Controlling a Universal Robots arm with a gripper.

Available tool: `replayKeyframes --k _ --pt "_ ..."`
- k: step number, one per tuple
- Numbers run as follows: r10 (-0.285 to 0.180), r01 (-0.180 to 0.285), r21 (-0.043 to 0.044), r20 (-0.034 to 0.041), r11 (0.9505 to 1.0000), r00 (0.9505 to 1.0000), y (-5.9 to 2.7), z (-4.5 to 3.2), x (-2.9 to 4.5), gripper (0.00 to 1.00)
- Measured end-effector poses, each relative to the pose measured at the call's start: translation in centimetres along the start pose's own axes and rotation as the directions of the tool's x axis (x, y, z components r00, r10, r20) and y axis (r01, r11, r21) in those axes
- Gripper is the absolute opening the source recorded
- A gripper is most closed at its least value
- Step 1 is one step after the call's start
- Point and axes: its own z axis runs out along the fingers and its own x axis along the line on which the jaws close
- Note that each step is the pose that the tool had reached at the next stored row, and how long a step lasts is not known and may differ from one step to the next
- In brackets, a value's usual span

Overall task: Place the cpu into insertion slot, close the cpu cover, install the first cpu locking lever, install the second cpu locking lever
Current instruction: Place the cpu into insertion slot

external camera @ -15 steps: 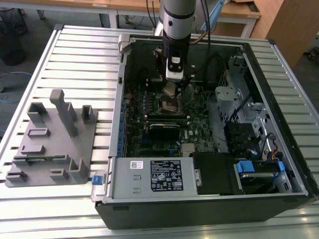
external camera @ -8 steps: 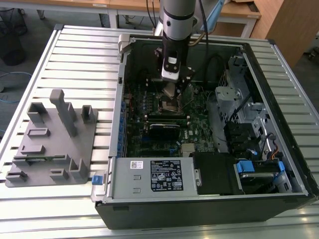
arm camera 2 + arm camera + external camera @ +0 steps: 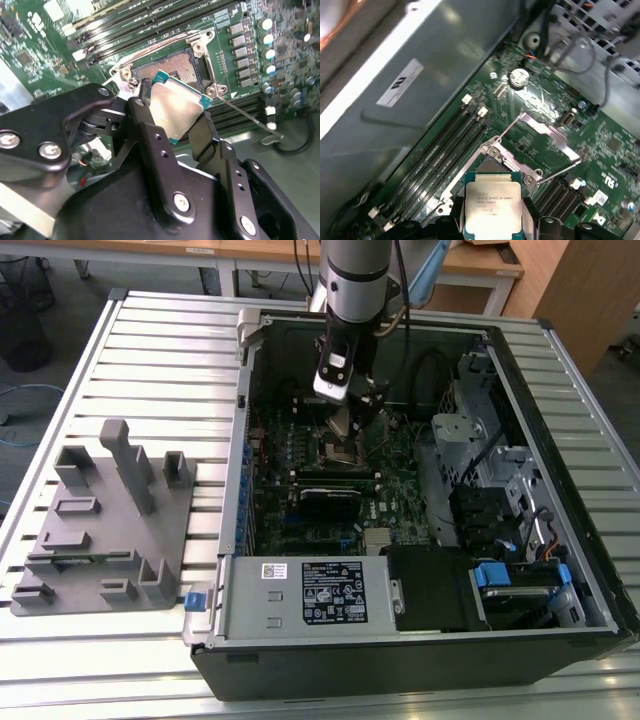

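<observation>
1. There's the cpu (image 3: 492, 202), a small flat square with a dull silver-grey top and a thin green edge. Print runs across its face in the first wrist view. The second wrist view catches it at a slant, its metal top plain and glaring.
2. The gripper (image 3: 175, 112) pinches it: two black fingers (image 3: 150, 130) press on opposite edges of the chip, clearest in the second wrist view.
3. The chip hangs just above the insertion slot (image 3: 487, 162) and isn't seated. The dark square socket lies bare inside its silver rim.
4. The cpu cover (image 3: 550, 137) stands swung up beyond the socket in the first wrist view, a thin silver plate tilted off the board.
5. A thin wire locking lever (image 3: 245, 117) sticks out loose beside the socket in the second wrist view.
6. Long black memory slots (image 3: 440, 150) run alongside the socket on the green motherboard (image 3: 610, 145).
7. Stepping back to the exterior view, the arm reaches down into the open computer case (image 3: 560, 370), with the gripper (image 3: 350, 415) low over the socket (image 3: 340, 450).
8. That same view takes in the white-labelled power supply box (image 3: 300, 595) at the case's near side.
9. A grey fixture block (image 3: 110, 520) sits on the slatted table (image 3: 170, 350) at the exterior view's left, well apart from the case.
</observation>
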Motion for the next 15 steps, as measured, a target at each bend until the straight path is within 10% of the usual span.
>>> replayKeyframes --k 15 --pt "0.086 -0.086 0.0002 0.0069 0.9963 0.9963 0.01 0.06 0.02 0.54"
